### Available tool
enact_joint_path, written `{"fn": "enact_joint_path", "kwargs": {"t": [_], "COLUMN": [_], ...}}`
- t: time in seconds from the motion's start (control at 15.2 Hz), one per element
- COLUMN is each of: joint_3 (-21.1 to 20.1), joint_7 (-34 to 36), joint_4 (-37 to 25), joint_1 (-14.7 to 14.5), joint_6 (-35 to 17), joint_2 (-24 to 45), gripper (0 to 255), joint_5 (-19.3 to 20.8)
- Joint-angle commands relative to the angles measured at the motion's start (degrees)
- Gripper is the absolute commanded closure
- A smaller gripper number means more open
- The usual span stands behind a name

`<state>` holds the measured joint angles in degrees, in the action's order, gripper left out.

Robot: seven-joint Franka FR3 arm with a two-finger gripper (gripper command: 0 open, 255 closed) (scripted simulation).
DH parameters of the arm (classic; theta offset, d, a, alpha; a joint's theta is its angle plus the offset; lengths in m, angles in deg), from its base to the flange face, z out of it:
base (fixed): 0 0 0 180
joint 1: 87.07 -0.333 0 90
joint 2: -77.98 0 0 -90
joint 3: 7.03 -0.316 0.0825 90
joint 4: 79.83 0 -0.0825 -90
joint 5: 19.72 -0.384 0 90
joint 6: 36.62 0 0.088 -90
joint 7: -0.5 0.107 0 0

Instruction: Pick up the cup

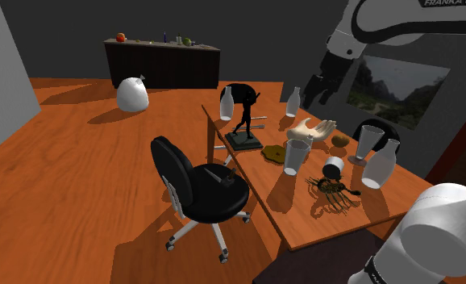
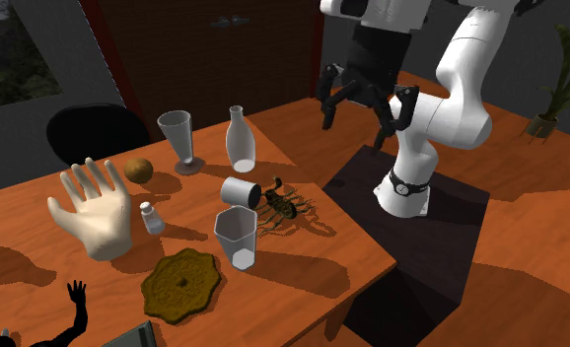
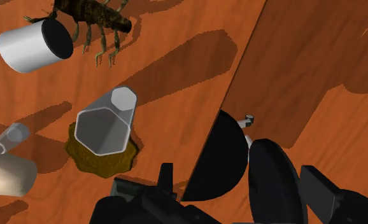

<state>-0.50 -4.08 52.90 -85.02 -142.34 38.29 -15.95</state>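
Note:
A translucent grey faceted cup [image 1: 295, 157] [image 2: 236, 237] [image 3: 106, 121] stands upright near the table's middle, beside a brown wavy mat [image 2: 180, 282]. Close by, a plain grey cup with a dark inside [image 1: 332, 168] [image 2: 241, 189] [image 3: 30, 46] lies on its side, touching a brown scorpion figure [image 2: 285, 205] [image 3: 93, 16]. My black gripper [image 1: 320, 95] [image 2: 355, 123] [image 3: 240, 181] hangs open high above the table with nothing between its fingers. It is well apart from both cups.
The table [image 1: 304, 218] also carries a pale hand model [image 2: 94, 212], a small shaker [image 2: 152, 217], a brown ball [image 2: 139, 169], a goblet [image 2: 179, 138], a white bottle [image 2: 240, 140] and a black figurine [image 1: 243, 117]. A black office chair [image 1: 201, 190] stands at the table's edge.

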Motion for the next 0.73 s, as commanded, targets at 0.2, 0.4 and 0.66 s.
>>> {"fn": "enact_joint_path", "kwargs": {"t": [0.2,0.4,0.66], "joint_3": [2.4,3.9,5.8], "joint_7": [-2.5,-4.1,-6.2], "joint_4": [1.6,1.8,1.1], "joint_1": [0.6,0.9,1.3], "joint_6": [-6.3,-10.0,-14.7], "joint_2": [7.1,12.1,19.4], "gripper": [0,0,0], "joint_5": [1.6,2.4,3.1]}}
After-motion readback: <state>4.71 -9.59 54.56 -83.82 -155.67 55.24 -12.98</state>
